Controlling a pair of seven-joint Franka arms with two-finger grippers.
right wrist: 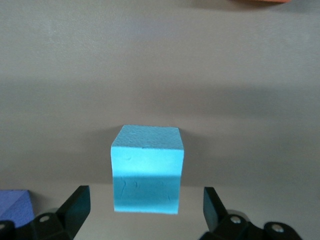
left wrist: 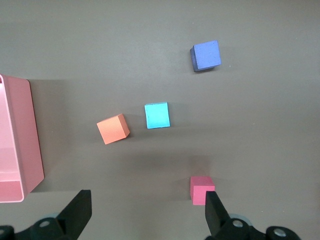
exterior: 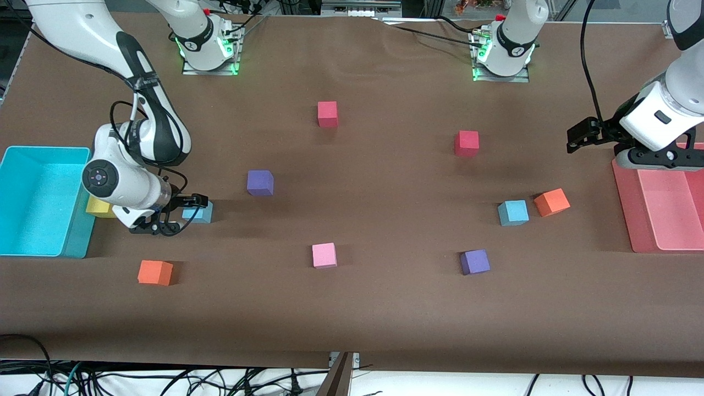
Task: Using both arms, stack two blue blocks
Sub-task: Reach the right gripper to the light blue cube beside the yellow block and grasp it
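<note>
One blue block [exterior: 200, 214] lies near the right arm's end of the table. My right gripper [exterior: 192, 201] is low at it and open. In the right wrist view the block [right wrist: 146, 170] sits between and just ahead of the open fingers [right wrist: 76, 206], untouched; the right gripper [right wrist: 145, 212] is empty. The other blue block [exterior: 513, 213] lies toward the left arm's end, beside an orange block [exterior: 551, 202]. My left gripper [exterior: 584, 135] waits up in the air, open and empty, over the table next to the pink tray [exterior: 624, 187]. The left wrist view shows that block [left wrist: 157, 115] ahead of the left gripper [left wrist: 147, 212].
A turquoise bin [exterior: 33, 165] and a partly hidden yellow block [exterior: 98, 208] sit beside the right arm. Two red blocks [exterior: 327, 114] [exterior: 466, 143], two purple blocks [exterior: 259, 182] [exterior: 474, 262], a pink block [exterior: 324, 255] and another orange block [exterior: 155, 272] are scattered around.
</note>
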